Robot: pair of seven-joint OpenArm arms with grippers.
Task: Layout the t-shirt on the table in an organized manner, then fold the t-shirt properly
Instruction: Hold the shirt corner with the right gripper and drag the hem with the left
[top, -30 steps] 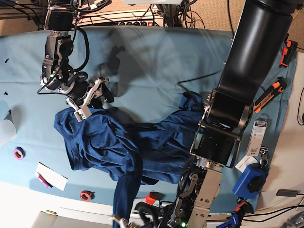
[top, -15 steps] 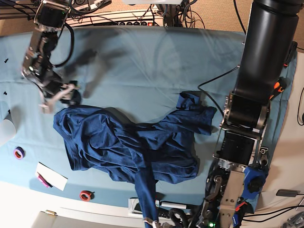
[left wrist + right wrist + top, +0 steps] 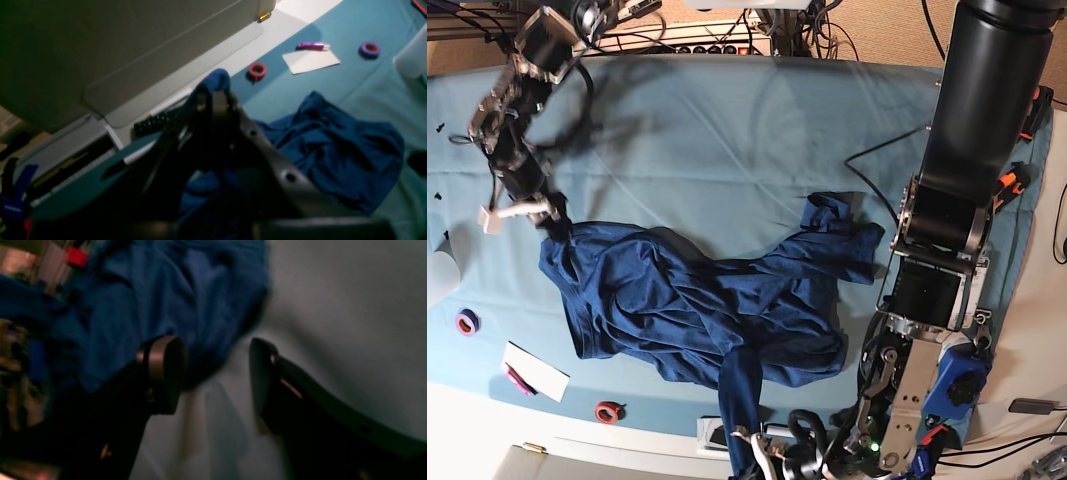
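Teal-blue cloth covers the wide table (image 3: 757,130), white showing along its near edge. Crumpled dark navy-blue knit t-shirt (image 3: 697,300) lies across the middle of the table toward the near edge, badly wrinkled, not laid flat. One long strip of it, a sleeve by the look, runs off the near edge of the table and hangs from the left gripper (image 3: 749,440).

Left gripper in the wrist view (image 3: 213,100): jaws together, clamped on a bunched fold of the navy fabric that pokes out above the fingertips. That gripper sits at the near edge of the table, just past the white border.

Right gripper (image 3: 522,212) is at the shirt's corner on the side toward the table's left edge in the base view. Wrist view (image 3: 217,373) shows its two dark fingers (image 3: 165,373) well apart with part of the shirt and bare table cloth between them; the shirt's edge sits just beyond the fingertips. Contact with the fabric can't be confirmed, picture is blurred.

Loose items near the near-left corner of the table: small purple tape ring (image 3: 467,322), white paper card (image 3: 535,371) with a magenta marker (image 3: 518,380) touching it, red tape ring (image 3: 608,411). Blue clamp (image 3: 955,378) sits by the right edge.
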